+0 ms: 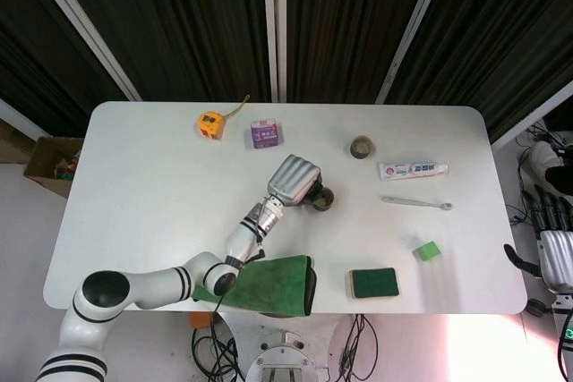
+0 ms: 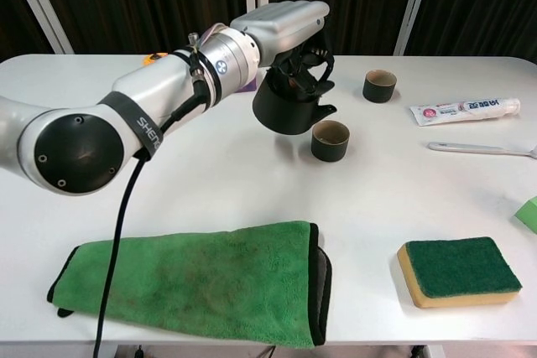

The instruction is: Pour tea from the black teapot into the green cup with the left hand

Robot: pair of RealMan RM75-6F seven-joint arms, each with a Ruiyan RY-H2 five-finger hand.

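**Teapot held tilted over the cup**

The black teapot is gripped from above by the left hand and is held clear of the bench, tilted with its short spout pointed down toward the green cup. The cup, a small dark green cylinder with a lighter inside, is seen standing upright on the bench just beside and below the spout. In the head view the teapot is largely hidden under the hand.

One teapot, two cups, one green cloth, one sponge, one toothpaste tube, one spoon, one tape measure, one small purple box, one green block.
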